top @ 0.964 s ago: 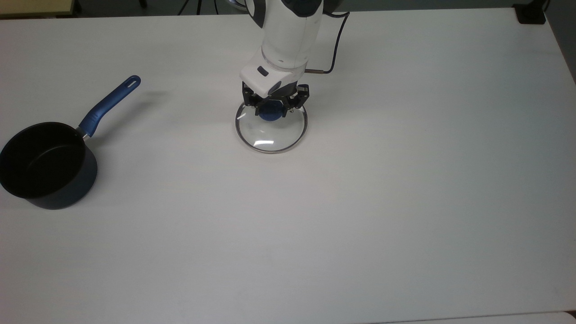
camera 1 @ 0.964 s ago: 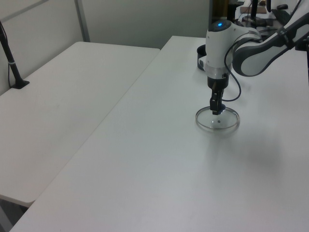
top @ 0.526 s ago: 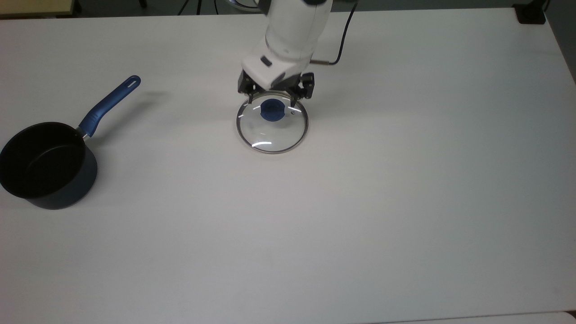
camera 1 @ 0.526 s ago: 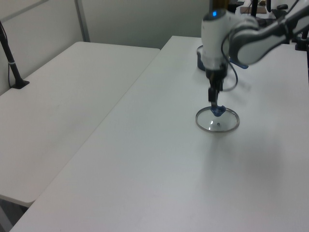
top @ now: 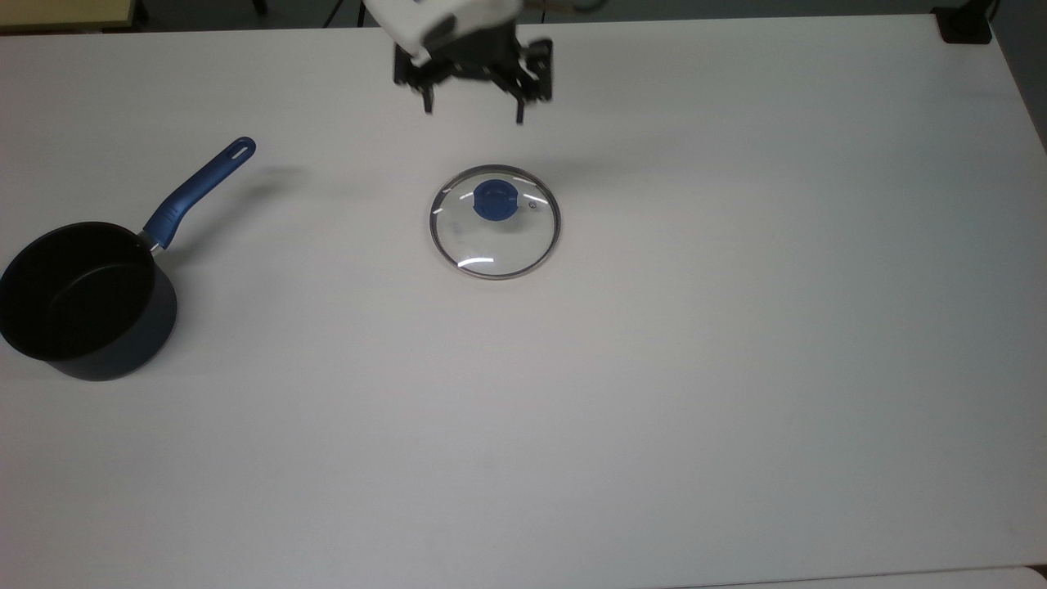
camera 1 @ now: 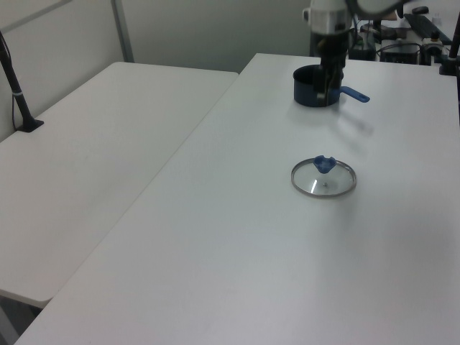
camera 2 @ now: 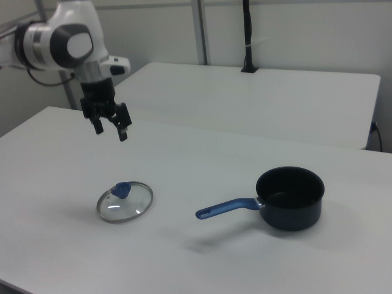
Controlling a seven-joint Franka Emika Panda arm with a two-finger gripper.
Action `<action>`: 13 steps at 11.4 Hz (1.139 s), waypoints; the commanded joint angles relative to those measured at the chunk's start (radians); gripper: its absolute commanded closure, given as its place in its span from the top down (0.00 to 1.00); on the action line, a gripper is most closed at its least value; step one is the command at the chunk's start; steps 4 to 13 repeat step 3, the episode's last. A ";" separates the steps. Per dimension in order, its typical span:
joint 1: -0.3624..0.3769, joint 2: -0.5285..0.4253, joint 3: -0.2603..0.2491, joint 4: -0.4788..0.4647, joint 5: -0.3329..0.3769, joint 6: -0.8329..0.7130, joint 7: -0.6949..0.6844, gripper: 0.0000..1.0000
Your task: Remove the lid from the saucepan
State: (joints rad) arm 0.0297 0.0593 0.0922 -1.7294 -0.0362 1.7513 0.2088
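The glass lid (top: 495,222) with its blue knob (top: 494,200) lies flat on the white table (top: 736,327), also seen as the lid (camera 1: 323,178) and the lid (camera 2: 125,201). The dark navy saucepan (top: 82,301) stands uncovered at the top view's left, its blue handle (top: 202,191) pointing up and to the right; the saucepan (camera 2: 290,198) shows at the right view's right and the saucepan (camera 1: 310,85) at the back of the left view. My gripper (top: 473,114) hangs open and empty high above the table, well clear of the lid; the gripper (camera 2: 110,132) is above the lid in the right view.
A second white table (camera 1: 93,158) adjoins on the left view's left, with a black post (camera 1: 18,93) on it. A black object (top: 965,24) sits at the table's far right corner in the top view.
My gripper let go of the lid's knob, opened and rose well away from the lid. The lid stays flat on the table; the saucepan has not moved.
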 commanded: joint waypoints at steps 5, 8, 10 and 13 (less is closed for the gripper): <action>-0.047 -0.068 -0.035 0.054 0.036 -0.108 -0.040 1.00; -0.047 -0.068 -0.035 0.054 0.036 -0.108 -0.040 1.00; -0.047 -0.068 -0.035 0.054 0.036 -0.108 -0.040 1.00; -0.047 -0.068 -0.035 0.054 0.036 -0.108 -0.040 1.00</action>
